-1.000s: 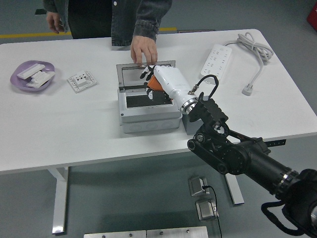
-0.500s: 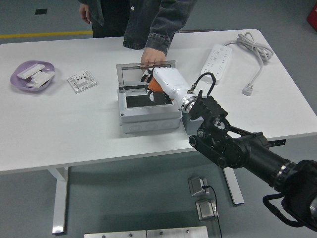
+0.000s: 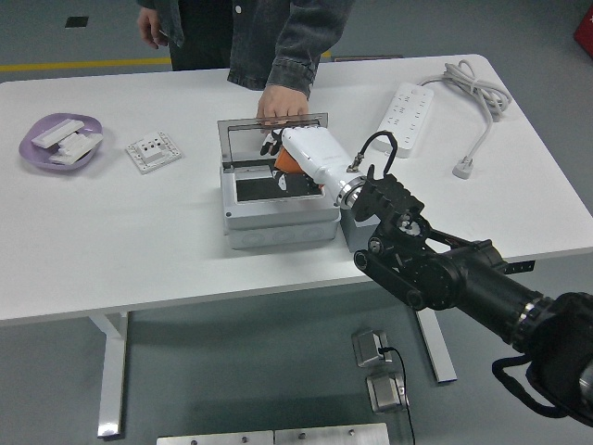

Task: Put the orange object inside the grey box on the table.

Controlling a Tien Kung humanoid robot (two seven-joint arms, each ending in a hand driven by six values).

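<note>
The grey box (image 3: 278,224) stands open at the table's middle, its clear lid (image 3: 269,137) raised at the back. My right hand (image 3: 281,158), white with black fingertips, reaches over the box's open top and is shut on the orange object (image 3: 288,162), which shows under the palm just above the box's inside. A person's hand (image 3: 280,104) rests on the lid's top edge and holds it. My left arm is out of view.
A purple dish (image 3: 58,141) with white parts sits at the far left. A white socket plate (image 3: 153,151) lies beside it. A white power strip (image 3: 407,108) with a grey cable (image 3: 479,97) lies at the right. The person stands at the far side.
My right hand has shifted slightly left over the box with the orange object. The person has leaned to the right, the hand staying on the lid's edge.
</note>
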